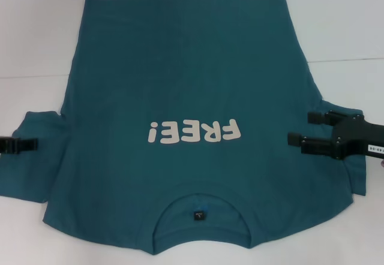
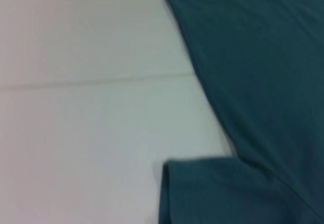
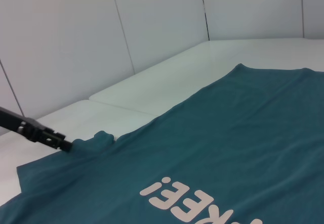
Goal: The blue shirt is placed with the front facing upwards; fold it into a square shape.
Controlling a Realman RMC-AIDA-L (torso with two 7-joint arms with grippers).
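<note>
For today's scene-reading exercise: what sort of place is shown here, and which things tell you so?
Probably a robot test lab: a blue shirt lies flat on a bare white table, plain white wall panels stand behind, and a black left claw and right claw flank the sleeves.

1. Blue shirt (image 1: 180, 79): matt teal knit cloth, soft, faint creases; off-white "FREE!" print (image 1: 193, 131) flat and smooth
2. Neck tag (image 1: 197, 215): small black woven cloth patch
3. Tabletop (image 1: 36, 43): white, smooth, slight sheen, thin seam line
4. Left pincer (image 1: 30, 144), right pincer (image 1: 300, 129): black hard plastic look, matt
5. Wall panels (image 3: 152, 26): pale, smooth, satin
</note>
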